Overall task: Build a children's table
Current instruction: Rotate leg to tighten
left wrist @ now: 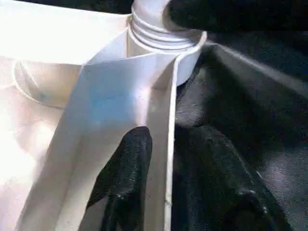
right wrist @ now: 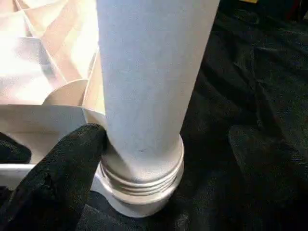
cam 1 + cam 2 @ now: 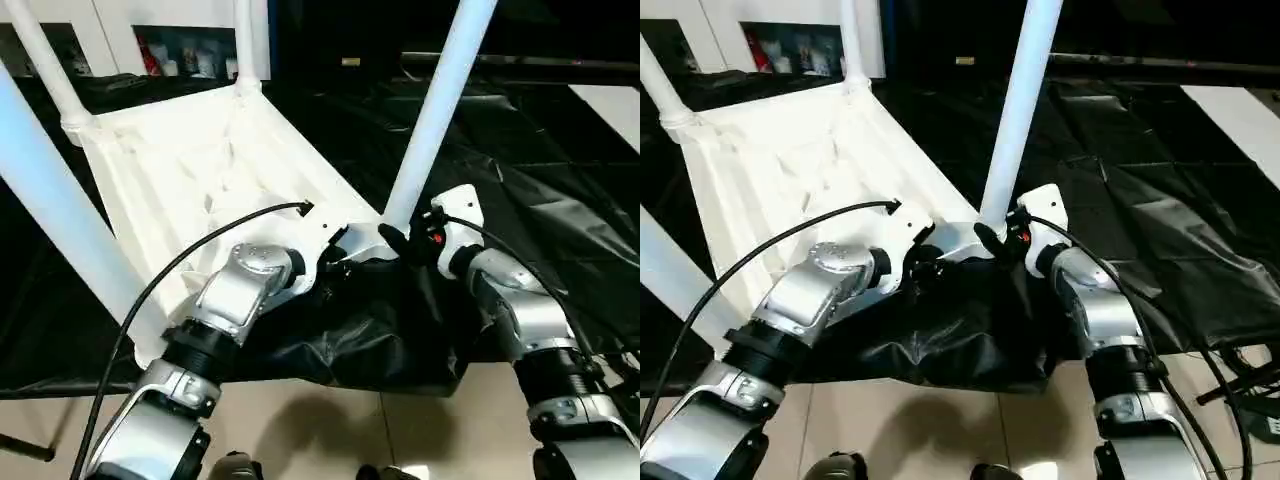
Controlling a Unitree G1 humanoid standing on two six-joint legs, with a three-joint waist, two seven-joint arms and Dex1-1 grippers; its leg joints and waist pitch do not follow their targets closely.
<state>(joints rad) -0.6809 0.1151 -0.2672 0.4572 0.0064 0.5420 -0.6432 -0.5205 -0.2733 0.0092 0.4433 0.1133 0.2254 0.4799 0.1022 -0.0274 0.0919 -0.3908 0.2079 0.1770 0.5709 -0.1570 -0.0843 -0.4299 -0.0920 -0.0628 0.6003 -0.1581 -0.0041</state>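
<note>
The children's table lies upside down on a black cloth, its ribbed white tabletop (image 3: 180,170) facing up. White legs stand in its corner sockets: a near right leg (image 3: 440,110), a near left leg (image 3: 50,200) and two at the far corners (image 3: 245,40). My left gripper (image 3: 325,262) is at the tabletop's near rim, open, with one finger (image 1: 125,178) inside the rim wall and the other outside it. My right gripper (image 3: 395,242) stands open at the base of the near right leg (image 2: 149,72), with one finger (image 2: 62,168) against the threaded collar; the other finger is hidden.
The black cloth (image 3: 500,150) (image 3: 370,340) covers the work table and bunches up under my grippers. Pale tiles (image 3: 330,430) show below its near edge. A white cabinet (image 3: 190,20) with a shelf of small items stands behind. A black cable (image 3: 190,260) loops over my left forearm.
</note>
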